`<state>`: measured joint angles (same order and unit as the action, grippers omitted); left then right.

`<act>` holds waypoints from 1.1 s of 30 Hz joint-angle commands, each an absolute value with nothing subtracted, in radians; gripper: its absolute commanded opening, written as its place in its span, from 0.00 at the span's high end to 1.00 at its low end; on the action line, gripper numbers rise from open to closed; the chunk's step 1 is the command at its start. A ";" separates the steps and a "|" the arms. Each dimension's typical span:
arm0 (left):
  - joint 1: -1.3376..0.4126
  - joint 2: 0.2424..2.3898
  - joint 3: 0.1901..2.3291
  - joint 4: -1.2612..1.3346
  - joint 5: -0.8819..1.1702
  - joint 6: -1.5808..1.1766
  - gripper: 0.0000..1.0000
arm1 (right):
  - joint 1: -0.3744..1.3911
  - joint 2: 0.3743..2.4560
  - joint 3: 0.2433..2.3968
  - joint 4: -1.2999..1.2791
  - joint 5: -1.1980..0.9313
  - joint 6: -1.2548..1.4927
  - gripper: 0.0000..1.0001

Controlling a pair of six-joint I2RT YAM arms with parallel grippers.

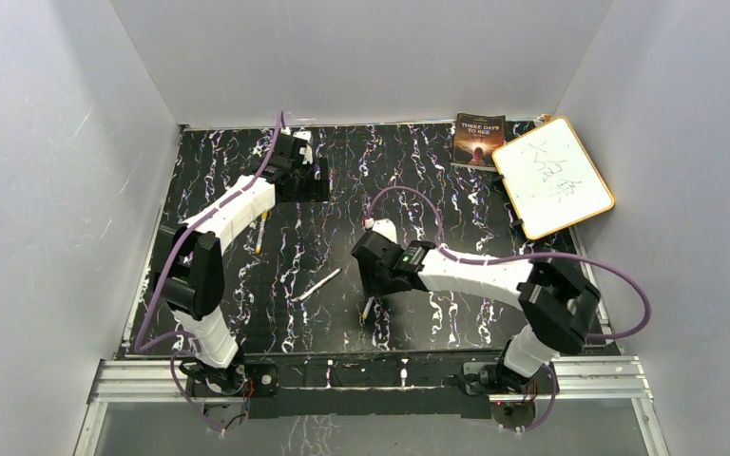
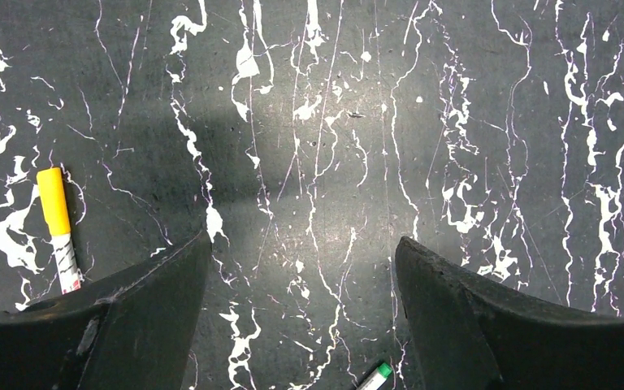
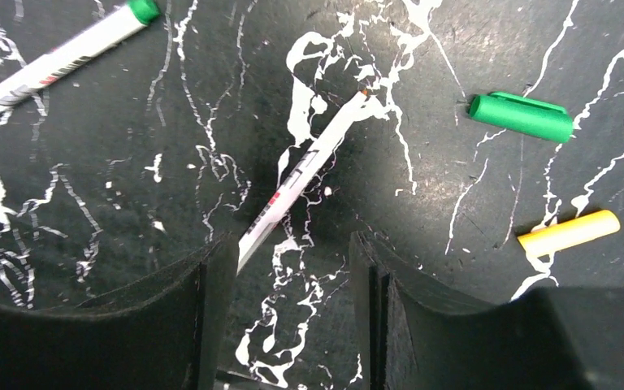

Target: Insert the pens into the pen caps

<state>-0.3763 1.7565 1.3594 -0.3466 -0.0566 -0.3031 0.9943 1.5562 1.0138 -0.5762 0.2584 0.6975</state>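
One yellow-capped pen (image 2: 57, 219) looks finished beside the left gripper (image 2: 302, 240), whose jaws stand released, while the right gripper (image 3: 292, 237), jaws parted, hovers over an uncapped pen (image 3: 305, 166) with the green cap (image 3: 522, 116) and yellow cap (image 3: 569, 233) loose nearby.

A black table (image 1: 409, 171) veined in white is shown; a capped pen (image 2: 65, 264), fitted with a yellow-orange cap (image 2: 53, 201), is laid flat towards the left side; a green-ended pen (image 3: 49, 61) is laid near the middle; an uncapped pen (image 3: 309, 166) is laid close by, not touching it; a loose green cap (image 3: 522, 116) and a loose yellow cap (image 3: 569, 233) are placed near each other, apart; a book (image 1: 478, 141) and a whiteboard (image 1: 552, 177) are set at the far right corner.
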 commanded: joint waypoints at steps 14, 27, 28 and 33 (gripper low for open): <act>-0.377 1.717 1.361 -0.370 -0.086 -0.296 0.20 | 0.971 1.686 1.075 -0.508 0.234 0.693 0.54; -0.376 1.726 1.361 -0.369 -0.088 -0.304 0.20 | 0.951 1.733 1.100 -0.517 0.227 0.679 0.73; -0.376 1.727 1.361 -0.368 -0.090 -0.304 0.20 | 0.950 1.735 1.100 -0.515 0.227 0.678 0.77; -0.376 1.726 1.360 -0.368 -0.092 -0.301 0.20 | 0.943 1.735 1.086 -0.487 0.189 0.661 0.92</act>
<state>-0.3767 1.7561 1.3594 -0.3523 -0.0822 -0.3035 0.9531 1.7283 1.0584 -0.5392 0.2073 0.6777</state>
